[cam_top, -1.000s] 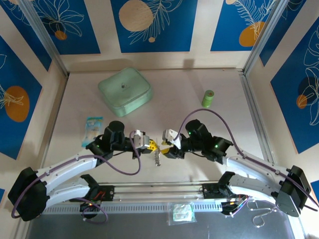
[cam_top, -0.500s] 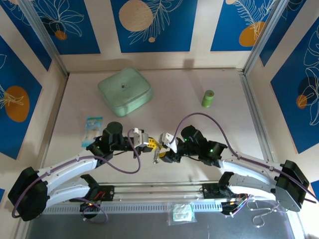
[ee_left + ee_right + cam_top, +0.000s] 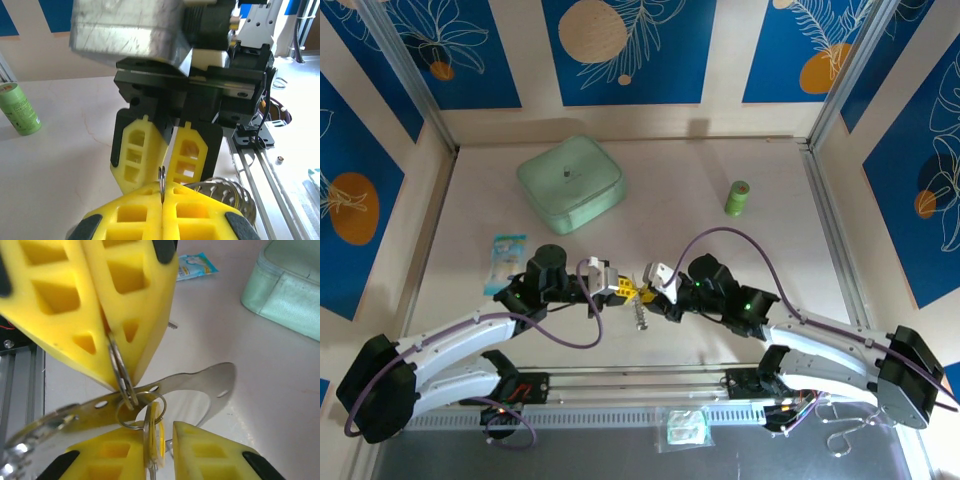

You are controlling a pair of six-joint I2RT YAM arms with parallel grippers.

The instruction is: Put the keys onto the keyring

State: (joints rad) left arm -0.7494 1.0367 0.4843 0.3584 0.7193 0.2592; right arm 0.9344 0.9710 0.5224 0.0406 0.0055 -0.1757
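My left gripper (image 3: pixel 161 194) is shut on the keyring's thin metal split ring (image 3: pixel 161 176), held edge-up above the table. In the right wrist view that ring (image 3: pixel 119 369) joins a curved silver plate (image 3: pixel 200 382) and a smaller ring (image 3: pixel 131 410). A yellow-headed key (image 3: pixel 159 437) hangs from the smaller ring. My right gripper (image 3: pixel 167 440) faces the left one, open. The key lies against one finger (image 3: pixel 115 460), a gap away from the other (image 3: pixel 215 455). The beaded chain (image 3: pixel 638 320) dangles below both grippers (image 3: pixel 623 291) (image 3: pixel 648 296).
A mint-green case (image 3: pixel 570 183) sits at the back left and a small green roll (image 3: pixel 737 197) at the back right. A blue-and-white packet (image 3: pixel 507 256) lies left of the left arm. A clear bag (image 3: pixel 686 427) rests on the rail near the bases.
My right gripper has edged left toward the left gripper and its jaws have narrowed around the yellow key. The left gripper stays shut on the ring.
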